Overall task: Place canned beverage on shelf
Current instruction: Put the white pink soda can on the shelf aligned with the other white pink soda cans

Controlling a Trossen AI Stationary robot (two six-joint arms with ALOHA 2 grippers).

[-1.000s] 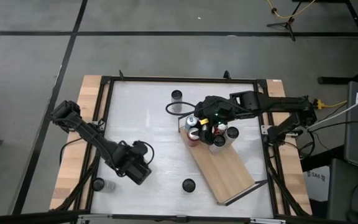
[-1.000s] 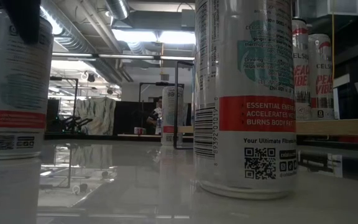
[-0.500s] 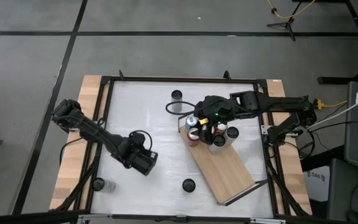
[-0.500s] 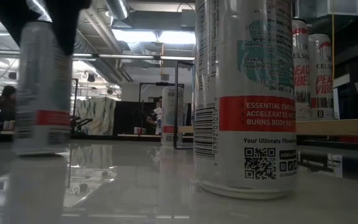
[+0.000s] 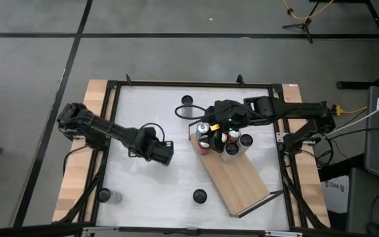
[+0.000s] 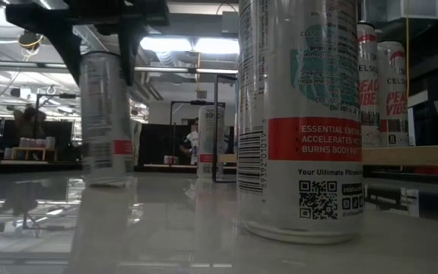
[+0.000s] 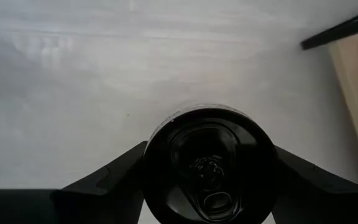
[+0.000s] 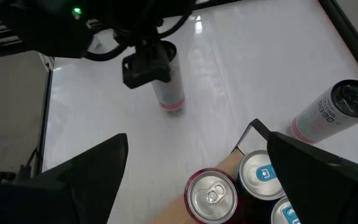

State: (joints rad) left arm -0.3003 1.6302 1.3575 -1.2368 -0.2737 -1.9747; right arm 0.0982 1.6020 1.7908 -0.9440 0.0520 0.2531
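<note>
The left pincer [image 5: 163, 153] is out over the middle of the white bench [image 5: 143, 118]; it is closed on a tall slim drink can [image 8: 168, 84], holding it by the top end, one finger [image 7: 114, 171] on each side; in the low view the can [image 6: 106, 114] stands upright with its bottom just above the bench top, or right on it, I cannot tell which; it is white and grey with a red band low down; from the left wrist you look down on its dark top with the pull tab [image 7: 209, 169].

The shelf [image 5: 239, 181] is a long light-wood board; it lies slanted on the right side of the bench, with thin black wire rails at its short ends; the held can is near it but not on it, a bit to its left.

A bunch of cans [image 5: 219, 139] stands close together on the far end of the shelf; some have silver tops, some dark; two show red letters in the low view.

The right pincer [image 5: 221, 125] hangs over that bunch of cans; its two fingers are spread wide open and hold nothing.

Three more cans stand alone on the bench; one near the far edge [image 5: 187, 101], one near the front edge [image 5: 199, 196], one at the front left corner [image 5: 104, 195]; the front one fills much of the low view, and has a red band and a square code on it.
</note>
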